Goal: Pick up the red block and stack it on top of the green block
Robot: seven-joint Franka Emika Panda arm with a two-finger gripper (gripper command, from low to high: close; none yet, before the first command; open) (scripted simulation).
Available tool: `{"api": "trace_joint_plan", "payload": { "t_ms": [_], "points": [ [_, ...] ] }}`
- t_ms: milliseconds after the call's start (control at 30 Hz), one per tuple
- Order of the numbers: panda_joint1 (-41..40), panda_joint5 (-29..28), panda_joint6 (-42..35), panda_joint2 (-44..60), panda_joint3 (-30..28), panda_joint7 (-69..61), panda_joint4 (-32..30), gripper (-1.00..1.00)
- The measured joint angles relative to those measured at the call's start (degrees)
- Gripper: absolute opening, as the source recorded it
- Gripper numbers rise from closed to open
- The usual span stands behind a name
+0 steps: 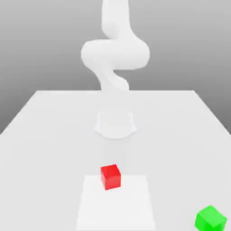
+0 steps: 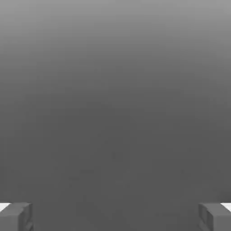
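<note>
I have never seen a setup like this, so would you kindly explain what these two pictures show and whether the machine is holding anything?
These are rendered images from a simulation, not photographs. The exterior view looks across a pale table at a white robot arm that rises from a round base at the table's middle. Two small cubes lie on the table: a red block in front of the base, and a green block apart from it, nearer the camera and toward the exterior view's right. They do not touch.

The hand view comes from a camera mounted on the arm's hand. The two grey pieces at its corners are the fingers of the gripper, standing wide apart, so it is open with nothing between them. Nothing is held; both blocks lie on the table.
</note>
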Motion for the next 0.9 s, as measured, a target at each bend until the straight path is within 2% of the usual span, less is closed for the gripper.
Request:
{"api": "trace_joint_plan", "payload": {
  "t_ms": [400,567,800,833,900],
  "points": [
    [2.04,-1.10,16.48,21.51,-3.95,-11.45,-20.88,0.00],
    [2.70,-1.21,25.80,34.08,-5.36,-17.15,-29.89,0.00],
    [-0.02,4.04,40.27,51.80,-1.31,-22.30,-29.86,0.00],
    [-0.46,4.36,41.19,52.86,-0.80,-22.54,-29.72,-1.00],
    [-0.46,4.33,41.17,52.86,-0.80,-22.52,-29.72,-1.00]
  ]
}}
